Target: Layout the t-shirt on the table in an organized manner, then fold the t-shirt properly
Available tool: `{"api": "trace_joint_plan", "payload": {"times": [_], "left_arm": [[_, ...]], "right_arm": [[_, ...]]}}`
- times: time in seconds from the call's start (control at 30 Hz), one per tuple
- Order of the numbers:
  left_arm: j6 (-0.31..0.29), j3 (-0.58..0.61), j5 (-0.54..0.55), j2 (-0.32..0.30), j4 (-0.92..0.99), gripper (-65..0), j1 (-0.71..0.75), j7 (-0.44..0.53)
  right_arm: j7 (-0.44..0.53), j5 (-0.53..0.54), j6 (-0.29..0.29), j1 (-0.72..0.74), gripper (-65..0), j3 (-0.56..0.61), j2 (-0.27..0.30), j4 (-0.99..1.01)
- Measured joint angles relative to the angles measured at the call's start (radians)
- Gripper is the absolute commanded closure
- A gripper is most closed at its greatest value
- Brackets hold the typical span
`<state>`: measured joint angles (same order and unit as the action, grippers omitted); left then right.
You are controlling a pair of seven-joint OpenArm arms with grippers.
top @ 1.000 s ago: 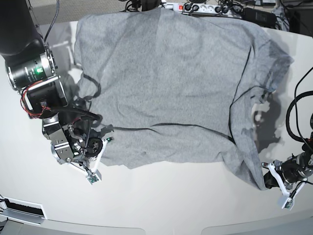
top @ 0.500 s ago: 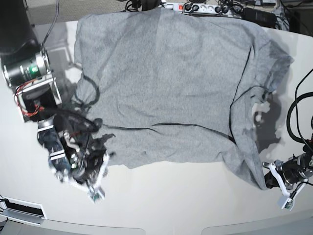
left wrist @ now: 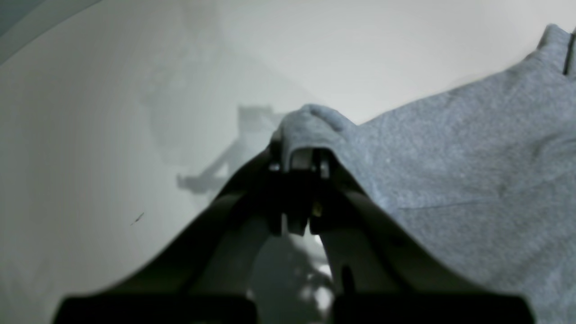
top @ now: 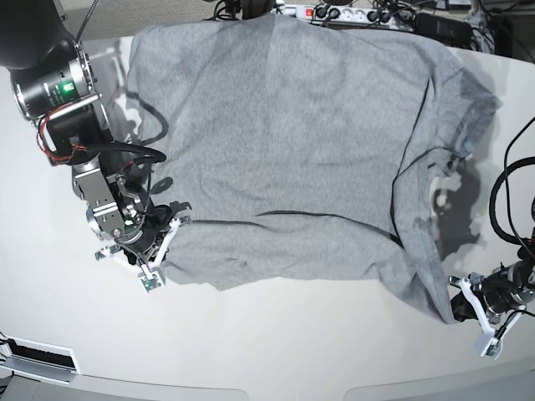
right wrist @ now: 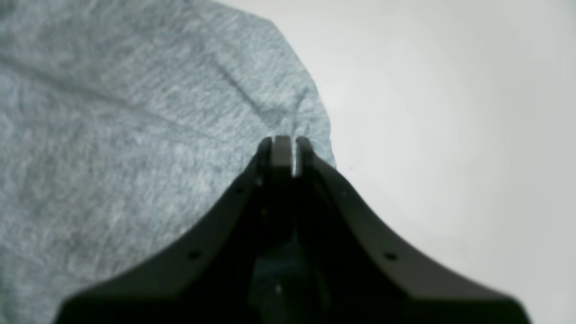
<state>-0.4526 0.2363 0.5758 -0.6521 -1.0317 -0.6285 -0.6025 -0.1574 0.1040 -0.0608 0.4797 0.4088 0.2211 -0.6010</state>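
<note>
Grey t-shirt (top: 292,142) spread widthwise across table (top: 276,342), both end effectors, left (top: 458,311) and right (top: 171,227), clamped on its near corners

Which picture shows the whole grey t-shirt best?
The base view: the soft heather-grey cotton t-shirt is seen from above, spread over the glossy off-white table. The left wrist view shows only one corner draped over the closed left fingers; the right wrist view shows only a blurry edge.
</note>
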Motion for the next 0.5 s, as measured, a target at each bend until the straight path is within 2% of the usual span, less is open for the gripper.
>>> {"api": "trace_joint_plan", "payload": {"times": [0.13,0.3,0.37,0.5], "left_arm": [[0.003,0.0,-0.002,-0.005,0.0,0.0,-0.001,0.0],[-0.001,0.0,-0.004,-0.03,0.0,0.0,-0.027,0.001],[-0.003,0.0,-0.003,-0.04,0.0,0.0,-0.051,0.003],[0.0,0.0,-0.043,-0.047,0.0,0.0,-0.091,0.047]], "right_arm": [[-0.058,-0.087,0.088,-0.015,0.0,0.002,0.022,-0.103],[-0.158,-0.131,0.245,-0.013,0.0,0.002,0.07,-0.296],[-0.172,-0.131,0.252,-0.003,0.0,0.002,0.088,-0.357],[-0.213,-0.13,0.152,0.012,0.0,0.002,0.108,-0.4]]}}
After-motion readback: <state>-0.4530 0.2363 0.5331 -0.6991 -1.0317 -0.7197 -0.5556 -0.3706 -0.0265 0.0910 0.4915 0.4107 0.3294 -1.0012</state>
